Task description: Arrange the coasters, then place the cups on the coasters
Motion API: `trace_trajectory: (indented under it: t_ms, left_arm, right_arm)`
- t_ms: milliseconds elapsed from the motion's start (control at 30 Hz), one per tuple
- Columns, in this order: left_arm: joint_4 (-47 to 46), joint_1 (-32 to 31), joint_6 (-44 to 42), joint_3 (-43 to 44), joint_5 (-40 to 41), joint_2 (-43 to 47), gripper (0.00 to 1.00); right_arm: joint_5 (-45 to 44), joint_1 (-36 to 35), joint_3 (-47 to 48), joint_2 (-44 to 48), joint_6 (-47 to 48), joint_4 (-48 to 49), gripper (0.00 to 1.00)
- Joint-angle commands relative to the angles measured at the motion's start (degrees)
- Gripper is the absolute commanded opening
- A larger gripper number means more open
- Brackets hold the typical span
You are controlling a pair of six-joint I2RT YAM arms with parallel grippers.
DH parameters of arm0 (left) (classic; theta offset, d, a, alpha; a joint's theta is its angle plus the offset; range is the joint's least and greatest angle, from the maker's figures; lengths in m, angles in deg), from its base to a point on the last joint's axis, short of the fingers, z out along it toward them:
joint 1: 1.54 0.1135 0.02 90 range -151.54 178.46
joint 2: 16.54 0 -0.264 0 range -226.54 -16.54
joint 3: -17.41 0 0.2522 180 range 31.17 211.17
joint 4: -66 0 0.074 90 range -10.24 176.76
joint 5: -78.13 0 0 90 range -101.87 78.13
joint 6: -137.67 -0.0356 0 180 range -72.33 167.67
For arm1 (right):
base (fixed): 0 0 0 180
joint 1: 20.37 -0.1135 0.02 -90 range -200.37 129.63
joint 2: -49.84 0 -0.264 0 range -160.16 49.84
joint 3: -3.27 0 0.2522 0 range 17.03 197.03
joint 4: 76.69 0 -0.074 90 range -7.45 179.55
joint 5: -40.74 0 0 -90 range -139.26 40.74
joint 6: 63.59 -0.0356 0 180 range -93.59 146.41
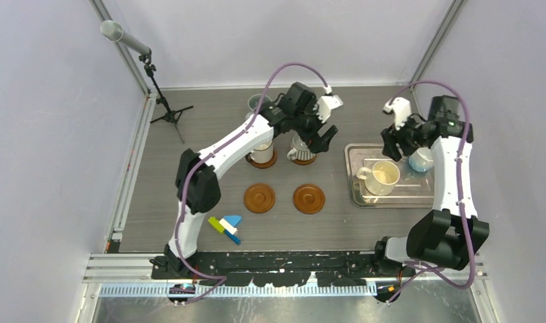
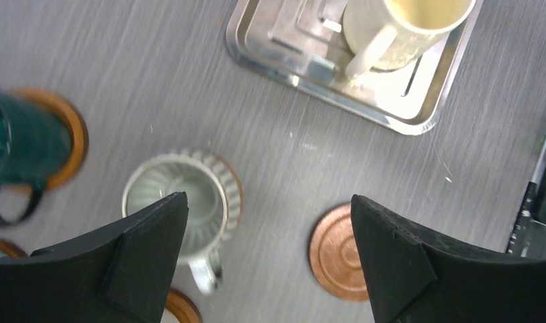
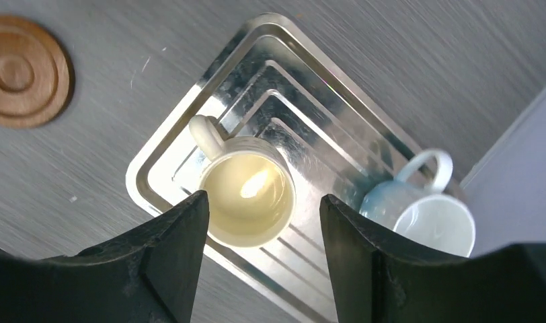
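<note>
Grey wood-grain table (image 1: 210, 128), closed in by plain white walls, with metal frame posts at the far corners. At far left, a microphone stand (image 1: 152, 74) on a tripod. Near the front edge, small coloured blocks (image 1: 226, 227) in a loose cluster. At right, a steel tray (image 1: 354, 196) flat on the table, carrying the cream mug (image 1: 381, 177) upright and the pale blue mug (image 1: 421, 160) towards its far right corner. At mid-table, the left bare coaster (image 1: 259, 198) and the right bare coaster (image 1: 308, 199), side by side and apart. Behind them, the white mug (image 1: 262, 153) and the ribbed mug (image 1: 300, 149); further back, the dark green mug (image 2: 21, 145). All three seated on occupied coasters (image 1: 265, 165). Left gripper (image 1: 322, 138): jaws spread wide, nothing held or touched, hanging above the ribbed mug, with a bare coaster in view beside it. Right gripper (image 3: 263, 198): jaws parted over the tray, fingers (image 3: 176, 256) flanking the cream mug's rim in the wrist view, no grip on it. Contact with the mug not discernible.
</note>
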Motion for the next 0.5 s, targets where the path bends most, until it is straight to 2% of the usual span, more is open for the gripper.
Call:
trace_trajectory:
  t_ms: [0,100,167,333,467]
  left_arm:
    - [13.36,-4.56,-11.78,17.24,-3.86,-9.88,0.92]
    - [20.3,-7.83,-16.54,28.53,-2.09,-17.55,0.89]
    - [21.5,-9.69,-19.9,32.85,-0.17,-21.06,0.88]
    - [13.79,-13.45,-24.61,33.5,6.29,-24.49,0.88]
    - [9.7,-14.84,-25.11,36.42,8.99,-28.07,0.88]
  right_arm:
    - [10.0,8.12,3.79,0.8,-10.36,-2.72,0.67]
    - [14.12,14.67,4.94,0.27,-14.89,-3.46,0.68]
    - [16.55,19.25,5.67,-0.36,-17.21,-4.4,0.69]
    - [18.67,26.11,7.07,-3.12,-20.57,-5.15,0.7]
    - [20.28,29.0,7.27,-4.81,-19.3,-7.06,0.7]
